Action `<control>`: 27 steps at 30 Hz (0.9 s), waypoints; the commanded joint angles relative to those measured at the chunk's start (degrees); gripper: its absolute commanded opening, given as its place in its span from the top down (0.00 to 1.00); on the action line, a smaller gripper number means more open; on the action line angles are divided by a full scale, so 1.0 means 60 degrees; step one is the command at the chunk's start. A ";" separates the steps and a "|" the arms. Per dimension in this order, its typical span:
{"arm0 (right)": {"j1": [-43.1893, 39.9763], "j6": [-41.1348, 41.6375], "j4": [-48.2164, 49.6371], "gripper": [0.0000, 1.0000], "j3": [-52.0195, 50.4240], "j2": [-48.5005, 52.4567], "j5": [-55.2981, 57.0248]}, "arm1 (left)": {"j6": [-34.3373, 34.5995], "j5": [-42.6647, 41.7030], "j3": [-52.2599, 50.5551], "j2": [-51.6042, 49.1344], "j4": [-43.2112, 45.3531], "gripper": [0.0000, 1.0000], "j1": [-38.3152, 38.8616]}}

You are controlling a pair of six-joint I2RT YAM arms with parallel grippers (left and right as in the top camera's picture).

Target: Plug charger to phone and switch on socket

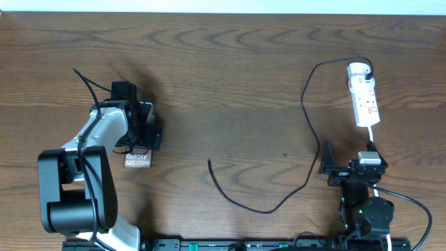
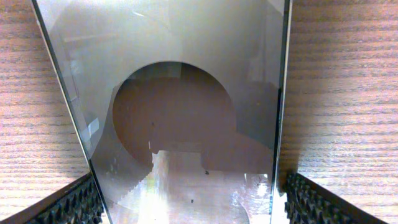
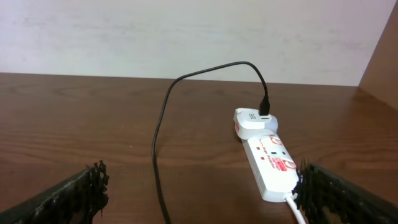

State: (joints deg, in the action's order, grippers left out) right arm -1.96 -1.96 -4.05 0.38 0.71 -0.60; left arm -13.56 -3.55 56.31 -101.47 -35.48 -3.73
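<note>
Socket (image 1: 363, 96) shared: overhead, right wrist

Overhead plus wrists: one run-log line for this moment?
left gripper: astride phone, grip unclear | right gripper: open, empty | charger: tip loose on table | socket: untouched

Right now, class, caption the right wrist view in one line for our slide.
Open right claw frames the charger arcing from the white socket across the table.
</note>
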 commanded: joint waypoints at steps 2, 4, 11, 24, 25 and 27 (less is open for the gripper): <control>0.0004 -0.0076 -0.0040 0.01 -0.0011 -0.0036 0.0044 | -0.0055 0.0273 -0.0273 -0.0076 0.0029 0.14 -0.0036; 0.0004 -0.0076 -0.0040 0.01 -0.0011 -0.0036 0.0044 | -0.0055 0.0273 -0.0273 -0.0076 0.0029 0.16 -0.0036; 0.0004 -0.0076 -0.0040 0.01 -0.0011 -0.0036 0.0044 | -0.0055 0.0273 -0.0273 -0.0076 0.0029 0.17 -0.0036; 0.0004 -0.0076 -0.0040 0.01 -0.0011 -0.0036 0.0044 | -0.0055 0.0273 -0.0273 -0.0076 0.0033 0.23 -0.0036; 0.0004 -0.0076 -0.0040 0.01 -0.0011 -0.0036 0.0044 | -0.0055 0.0273 -0.0273 -0.0076 0.0033 0.24 -0.0036; 0.0004 -0.0076 -0.0040 0.01 -0.0011 -0.0036 0.0044 | -0.0055 0.0273 -0.0273 -0.0076 0.0033 0.27 -0.0036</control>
State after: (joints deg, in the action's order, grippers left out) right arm -1.96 -1.96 -4.05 0.38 0.71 -0.60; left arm -13.54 -3.53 56.31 -101.45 -35.48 -3.73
